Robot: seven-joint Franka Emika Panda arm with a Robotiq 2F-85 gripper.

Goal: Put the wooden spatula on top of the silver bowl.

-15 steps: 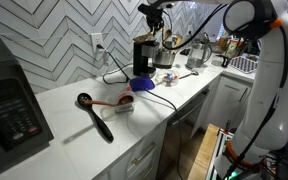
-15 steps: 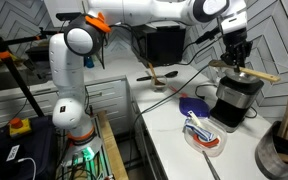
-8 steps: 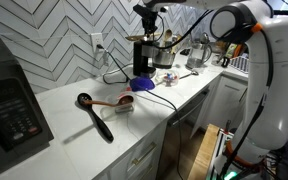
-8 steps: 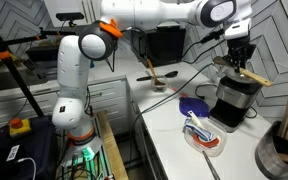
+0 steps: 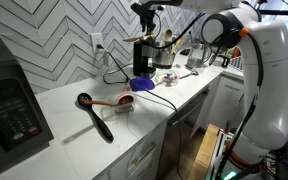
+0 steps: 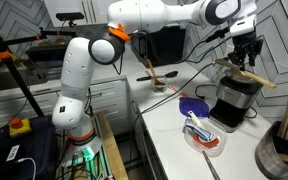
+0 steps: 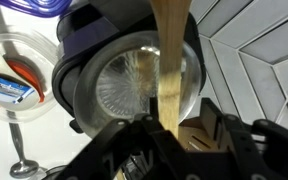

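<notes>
A: Tan wood at bottom centre of the wrist view, is that the wooden spatula (image 7: pixel 169 75)?

B: Yes. The gripper (image 7: pixel 181 140) is opening around it, jaws either side of the wood, nothing else between them. Wood looks narrower there, so likely the handle end. The wood runs straight up the frame.

A: Over what?

B: Over the silver bowl (image 7: pixel 132 85), mid-frame, seated in the black appliance (image 7: pixel 76 55). The stick crosses the bowl right of its middle. Resting on the rim or just above it, cannot tell.

A: Handling?

B: My read: light, stiff, dry wood, not fragile, not slippery. The bowl rim looks like smooth metal, so a narrow stick could roll or slide off. A closed hold here would be fine for carrying, but most of the length sticks out past the jaws, so it levers easily. Best laid across both sides of the rim, weight roughly centred.

A: Farther out?

B: A clear tub (image 7: pixel 9 70) with blue and red packets at the left edge, beside the appliance. A metal spoon (image 7: pixel 19 150) lower left.

A: Exterior?

B: In an exterior view the spatula (image 6: pixel 260 78) tilts down to the right under the gripper, upper right of frame. The black ladle (image 5: pixel 96 118) lies on the white counter (image 5: pixel 59 125), well apart, not involved.
</notes>
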